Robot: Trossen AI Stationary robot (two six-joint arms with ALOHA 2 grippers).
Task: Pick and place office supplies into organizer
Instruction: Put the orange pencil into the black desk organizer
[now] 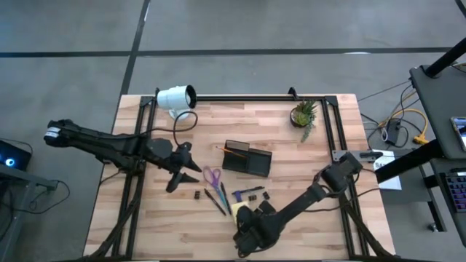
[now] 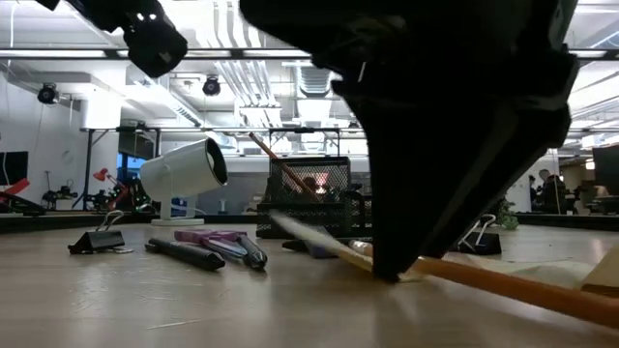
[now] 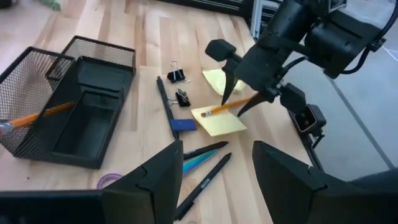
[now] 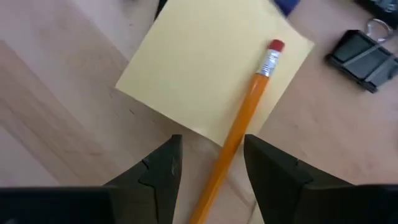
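An orange pencil (image 4: 239,134) lies partly on a yellow sticky pad (image 4: 205,68) near the front edge of the wooden table (image 1: 153,218). Its pink rubber end rests on the pad. The right gripper (image 4: 211,171) is low over the pencil with one finger on each side, and the fingers are apart, not squeezing it. A second yellow pad (image 3: 219,79) lies just beside the first. Black clips (image 3: 178,76), a dark pen (image 3: 205,182) and purple scissors (image 1: 212,176) lie close by. The black organizer (image 1: 247,158) sits in the middle of the table with another orange pencil (image 3: 38,116) leaning in its mesh cup. The left gripper (image 1: 183,173) hangs over the table to the left of the scissors, its fingers apart, holding nothing. A white lamp (image 1: 177,97) and a small green plant (image 1: 303,114) stand at the back
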